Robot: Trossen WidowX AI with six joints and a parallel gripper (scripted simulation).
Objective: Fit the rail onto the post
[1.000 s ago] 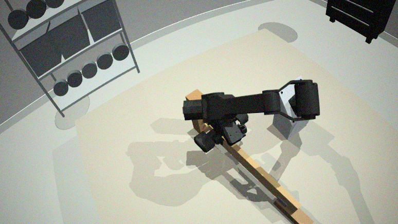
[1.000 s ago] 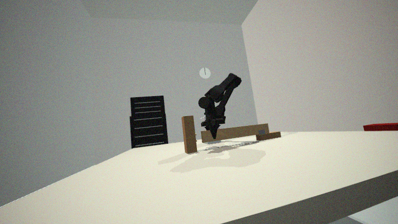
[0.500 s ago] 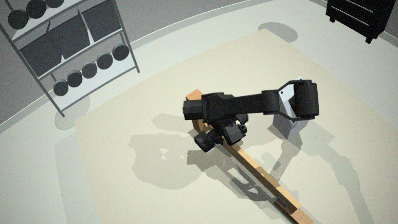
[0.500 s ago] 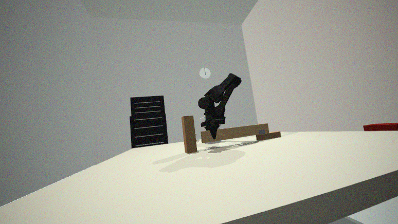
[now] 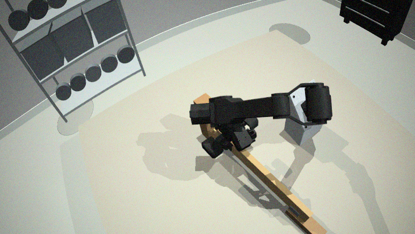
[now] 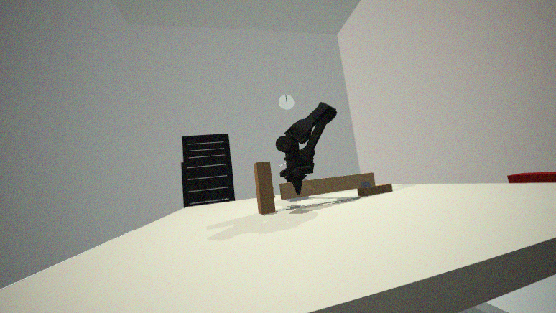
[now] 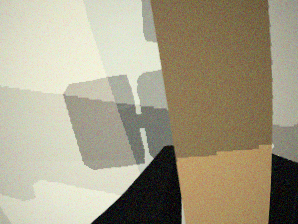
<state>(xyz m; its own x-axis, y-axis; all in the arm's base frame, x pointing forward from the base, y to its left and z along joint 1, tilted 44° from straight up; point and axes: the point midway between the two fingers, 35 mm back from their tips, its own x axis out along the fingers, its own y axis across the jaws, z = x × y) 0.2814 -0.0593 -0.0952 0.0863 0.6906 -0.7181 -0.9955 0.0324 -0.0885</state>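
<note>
The long wooden rail point(image 5: 261, 171) point(image 6: 334, 184) point(image 7: 213, 63) runs from the low footboard block point(image 5: 316, 226) point(image 6: 375, 189) towards the upright wooden post point(image 5: 202, 99) point(image 6: 264, 187). Its far end sits at the dark bracket point(image 5: 294, 212) point(image 6: 365, 184). My gripper point(image 5: 229, 144) point(image 6: 297, 188) point(image 7: 196, 151) is shut on the rail near its near end. That end is lifted off the table point(image 5: 145, 189) point(image 6: 350, 253). In the exterior view a narrow gap shows between the rail end and the post. The pegs and holes are too small or hidden by the arm.
The arm's grey base point(image 5: 298, 130) stands right of the rail. A shelf rack point(image 5: 72, 58) with dark round items and a black cabinet point(image 5: 374, 14) point(image 6: 206, 171) stand off the table. A red object point(image 6: 531, 176) shows at the far right.
</note>
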